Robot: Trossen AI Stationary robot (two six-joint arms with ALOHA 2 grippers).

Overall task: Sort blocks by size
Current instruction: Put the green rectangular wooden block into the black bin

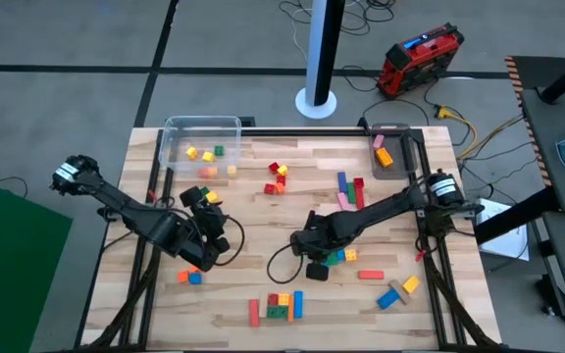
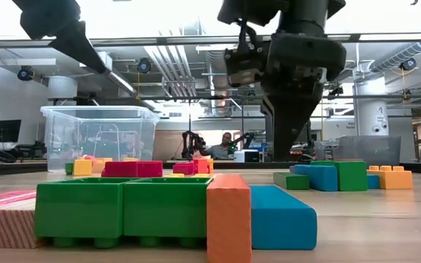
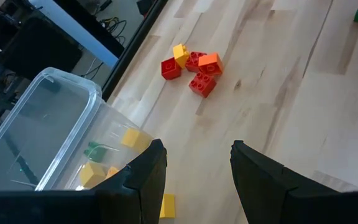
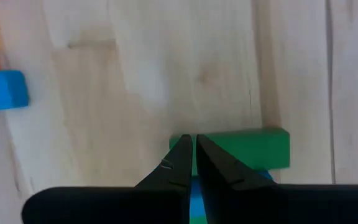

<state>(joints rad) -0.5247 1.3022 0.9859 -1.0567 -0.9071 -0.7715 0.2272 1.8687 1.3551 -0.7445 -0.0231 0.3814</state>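
Observation:
Bright blocks lie scattered over the wooden table. My right gripper is shut, pointing down near the table's middle, its tips over one end of a flat green block that lies beside a blue block and a yellow one. My left gripper hangs open above the table beside the clear tub, nothing between its fingers. The tub holds yellow blocks and a green one. A red, yellow and orange cluster lies beyond the left gripper. My right gripper's shut tips stand over the green block's end. They come from above, pointing down. Whether they touch the block I cannot tell; the fingers themselves cover that spot.
A second clear tub at the far right corner holds a pink and an orange block. More blocks lie near the front edge, at front left, at front right and right of centre. A cable loop hangs from my right arm mid-table.

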